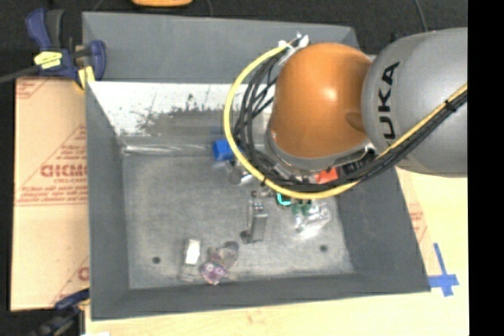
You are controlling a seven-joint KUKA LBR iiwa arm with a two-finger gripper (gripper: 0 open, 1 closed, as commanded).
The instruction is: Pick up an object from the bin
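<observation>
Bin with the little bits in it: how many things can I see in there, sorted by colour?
Blue piece: 1, near the back wall
White block: 1, front left
Purple-tinted piece: 1, beside the white one
Clear crumpled wrap: 1, right, by the arm
Total: more than 4 in view, counting the green bits by the wrap; the arm may cover more.

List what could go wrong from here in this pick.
The gripper seems to hang over bare bin floor, between the shiny clear wrapper and the white block, so it may close on nothing. The blue piece sits partly under the arm's cover, where the camera can hardly check a grasp.
</observation>
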